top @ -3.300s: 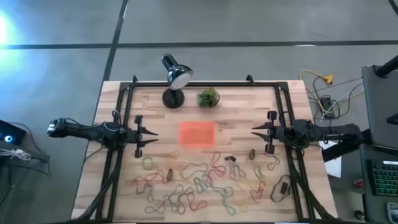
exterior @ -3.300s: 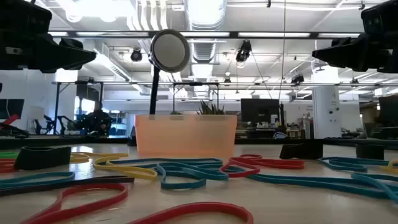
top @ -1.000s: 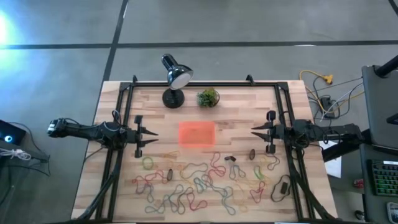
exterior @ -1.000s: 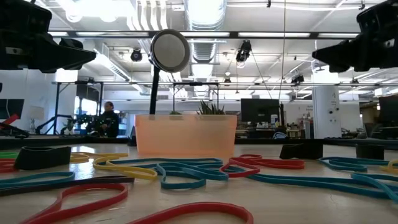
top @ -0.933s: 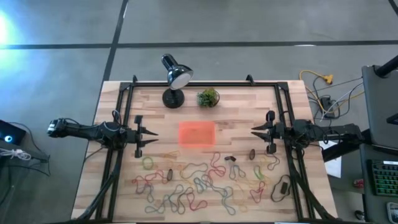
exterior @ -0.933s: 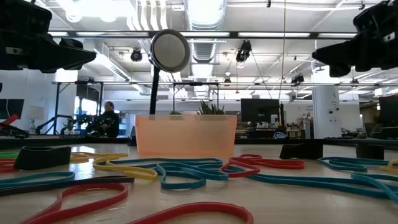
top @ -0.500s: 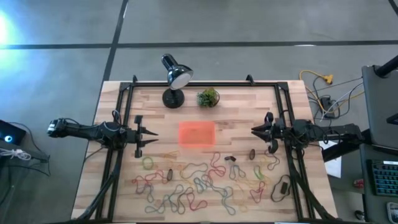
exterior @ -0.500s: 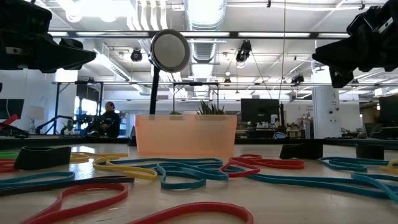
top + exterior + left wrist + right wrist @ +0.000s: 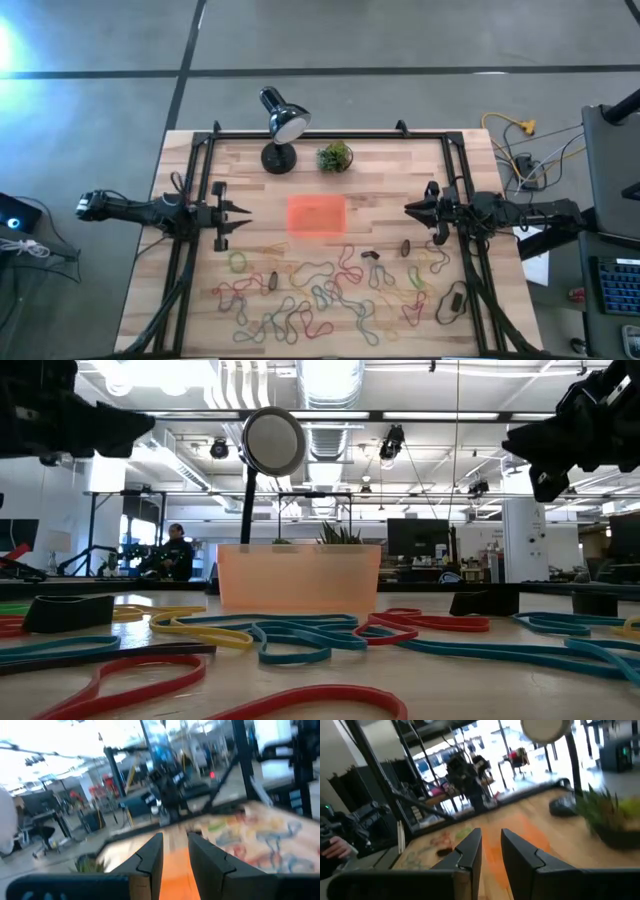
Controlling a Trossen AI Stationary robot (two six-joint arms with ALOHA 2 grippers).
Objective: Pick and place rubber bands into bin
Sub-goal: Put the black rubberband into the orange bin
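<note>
The orange-red bin (image 9: 317, 216) rests on its base at the middle of the wooden table and shows as a translucent wall in the low view (image 9: 298, 575). Many coloured rubber bands (image 9: 330, 295) lie flat and loose over the table's near half (image 9: 300, 635). My left gripper (image 9: 243, 212) hovers level to the left of the bin, high above the table (image 9: 140, 422). My right gripper (image 9: 408, 210) hovers to its right, pointing at it (image 9: 512, 448). Both are open by a narrow gap with nothing between the fingers (image 9: 175, 836) (image 9: 491, 831).
A black desk lamp (image 9: 280, 125) and a small green potted plant (image 9: 335, 157) stand behind the bin at the far edge. Black frame rails (image 9: 195, 240) (image 9: 462, 250) run along both sides. Small dark pieces (image 9: 455, 300) lie among the bands. A person (image 9: 177, 550) shows far off in the room.
My left gripper has risen a little and tipped its fingers upward. My right gripper has rolled about its own axis while staying in place. The bin and the rubber bands have not moved.
</note>
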